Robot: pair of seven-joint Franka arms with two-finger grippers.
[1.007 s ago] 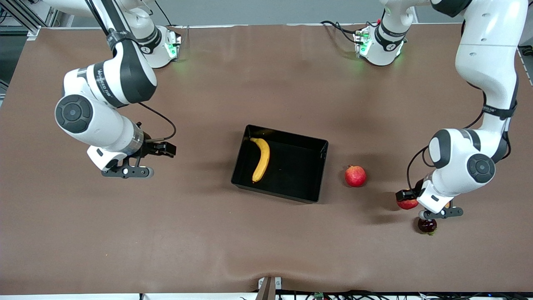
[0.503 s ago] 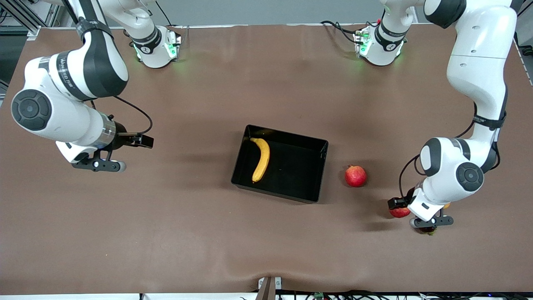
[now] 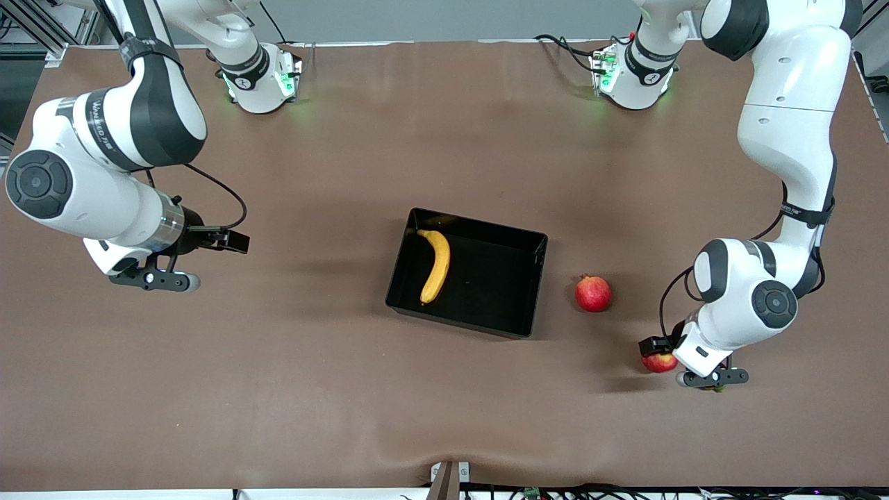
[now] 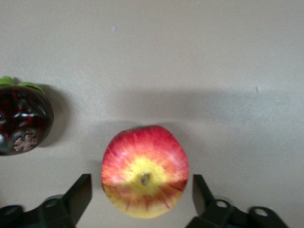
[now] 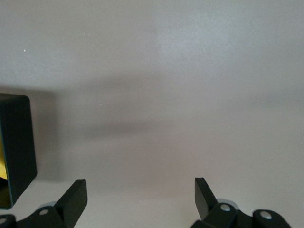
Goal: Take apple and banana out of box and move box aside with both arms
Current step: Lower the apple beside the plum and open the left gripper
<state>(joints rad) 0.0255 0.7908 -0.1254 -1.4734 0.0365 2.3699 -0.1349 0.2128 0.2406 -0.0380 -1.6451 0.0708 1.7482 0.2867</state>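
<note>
1. My left gripper [image 4: 141, 194] stands wide around the apple [image 4: 145, 170], set on the table [image 3: 278, 382] near the left arm's end.
2. My right gripper [image 5: 141, 197] waits wide; next I'd fetch the banana [image 3: 435, 264] from the box [image 3: 531, 292].

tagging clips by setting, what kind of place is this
Probably a robotics lab bench: two white jointed robot arms bolted along a brown-covered table, cables trailing, fruit props around a shallow glossy black plastic box.

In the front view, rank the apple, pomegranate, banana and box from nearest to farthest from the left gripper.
From the left gripper:
1. Apple, on the table between its open fingers.
2. Pomegranate, on the table beside the box.
3. Box, mid-table.
4. Banana, in the box along the wall toward the right arm's end.
</note>
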